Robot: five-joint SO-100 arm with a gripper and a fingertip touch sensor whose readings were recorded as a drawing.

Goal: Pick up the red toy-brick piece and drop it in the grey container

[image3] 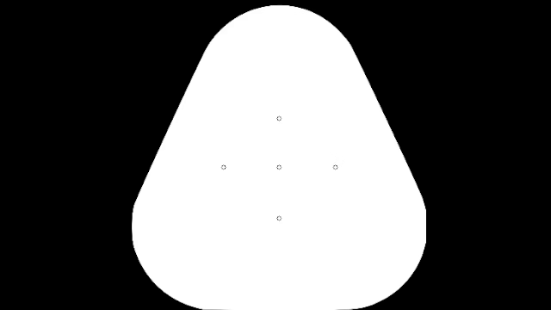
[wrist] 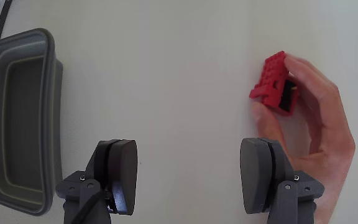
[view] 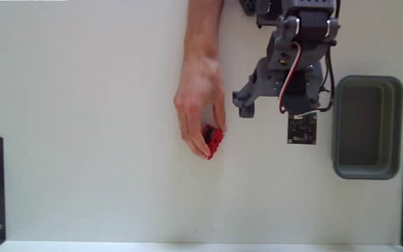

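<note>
Gripper [wrist: 188,180] spread wide, empty; we see person's hand [view: 200,105] holding brick [wrist: 273,84]. Our risk: reaching now strikes hand. Container [view: 367,127] empty.

Glossy red plastic brick [wrist: 269,79]; matt grey plastic tub [wrist: 39,46].

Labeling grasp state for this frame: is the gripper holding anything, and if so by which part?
No. The gripper is open and empty. A person's hand pinches the red toy-brick piece by its sides with the fingertips, on the table.
</note>
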